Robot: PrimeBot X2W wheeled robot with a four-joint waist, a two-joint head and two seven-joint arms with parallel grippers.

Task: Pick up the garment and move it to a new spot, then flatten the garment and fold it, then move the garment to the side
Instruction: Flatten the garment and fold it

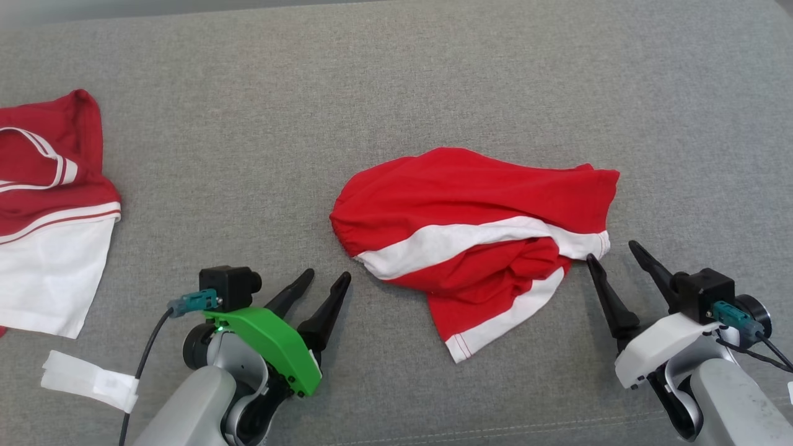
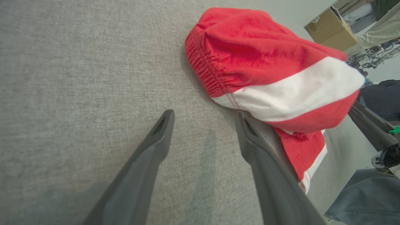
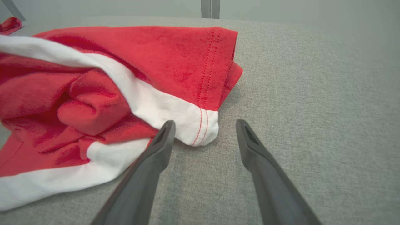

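The garment (image 1: 471, 229) is a red piece with white bands, lying crumpled in a heap on the grey surface at the centre right. My left gripper (image 1: 325, 280) stands open just left of the heap, nothing between its fingers; in the left wrist view the garment (image 2: 265, 68) lies up and to the right of the gripper (image 2: 204, 115). My right gripper (image 1: 613, 251) is open at the heap's right edge. In the right wrist view the garment's white hemmed corner (image 3: 200, 128) lies just ahead of the gap of the gripper (image 3: 204, 125), close to the left finger.
A second red and white garment (image 1: 49, 210) lies at the far left edge. A white strip of tape or label (image 1: 90, 381) sits near the front left. A cardboard box (image 2: 329, 29) and a person's clothed limbs (image 2: 365, 197) stand beyond the surface.
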